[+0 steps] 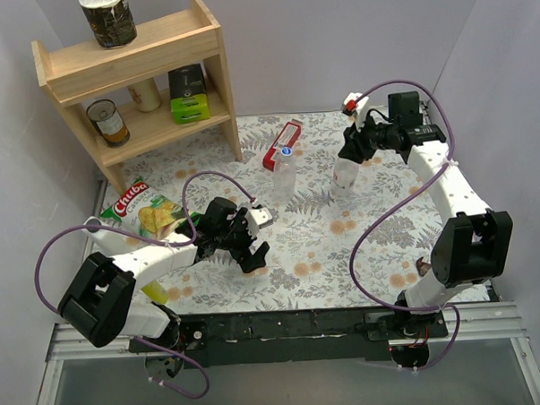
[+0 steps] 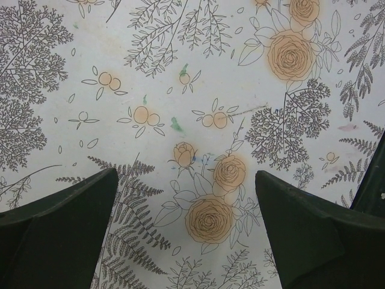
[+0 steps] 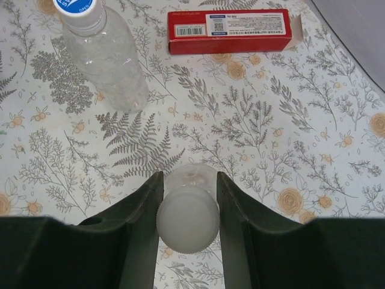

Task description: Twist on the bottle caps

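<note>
Two clear bottles stand upright mid-table. One bottle [image 1: 284, 178] carries the blue-and-white cap [image 1: 286, 152]; it also shows in the right wrist view [image 3: 105, 57] with its cap [image 3: 75, 6] at the top left. My right gripper [image 1: 351, 148] is directly above the other bottle [image 1: 343, 174], its jaws shut on the pale whitish cap [image 3: 187, 220], which sits on that bottle's neck [image 3: 192, 177]. My left gripper [image 1: 258, 232] hovers over bare tablecloth at front left, open and empty [image 2: 186, 205], well apart from both bottles.
A flat red box [image 1: 284, 144] lies just behind the blue-capped bottle and shows in the right wrist view [image 3: 231, 30]. A wooden shelf [image 1: 139, 74] with cans stands at back left. A chips bag [image 1: 145, 208] lies at left.
</note>
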Action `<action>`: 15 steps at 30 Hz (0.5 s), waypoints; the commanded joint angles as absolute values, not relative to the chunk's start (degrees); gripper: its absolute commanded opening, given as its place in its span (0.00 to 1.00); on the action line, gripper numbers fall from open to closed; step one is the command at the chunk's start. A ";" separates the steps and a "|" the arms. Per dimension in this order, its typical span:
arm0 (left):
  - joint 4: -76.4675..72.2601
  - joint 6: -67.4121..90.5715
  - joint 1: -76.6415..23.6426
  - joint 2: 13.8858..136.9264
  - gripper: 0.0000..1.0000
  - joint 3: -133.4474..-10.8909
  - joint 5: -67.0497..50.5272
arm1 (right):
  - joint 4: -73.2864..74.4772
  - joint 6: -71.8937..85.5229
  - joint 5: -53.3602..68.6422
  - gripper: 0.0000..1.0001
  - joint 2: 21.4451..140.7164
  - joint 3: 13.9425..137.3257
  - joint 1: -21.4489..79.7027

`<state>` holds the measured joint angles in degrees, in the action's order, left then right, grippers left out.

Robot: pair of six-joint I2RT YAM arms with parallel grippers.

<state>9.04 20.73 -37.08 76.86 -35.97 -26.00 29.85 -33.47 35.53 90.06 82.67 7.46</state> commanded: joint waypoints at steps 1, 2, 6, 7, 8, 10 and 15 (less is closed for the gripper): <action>8.17 19.95 -36.74 76.64 0.98 -36.12 -26.81 | 28.21 -32.78 36.21 0.22 90.26 81.48 7.21; 8.17 19.95 -36.74 76.55 0.98 -36.04 -26.81 | 28.13 -32.61 36.04 0.24 90.26 81.47 7.21; 8.00 19.95 -36.74 76.38 0.98 -35.86 -26.81 | 28.04 -32.43 35.86 0.29 90.18 81.21 7.21; 8.00 20.13 -36.74 76.38 0.98 -35.86 -26.89 | 28.04 -32.43 35.86 0.32 90.18 81.12 7.21; 7.91 20.04 -36.74 76.29 0.98 -35.77 -26.81 | 28.04 -32.34 35.86 0.32 90.09 81.04 7.21; 7.91 20.13 -36.74 76.12 0.98 -35.60 -26.81 | 27.95 -32.34 35.77 0.34 90.00 80.95 7.21; 7.82 19.95 -36.74 76.03 0.98 -35.60 -26.89 | 27.95 -32.08 35.51 0.41 89.56 80.16 7.21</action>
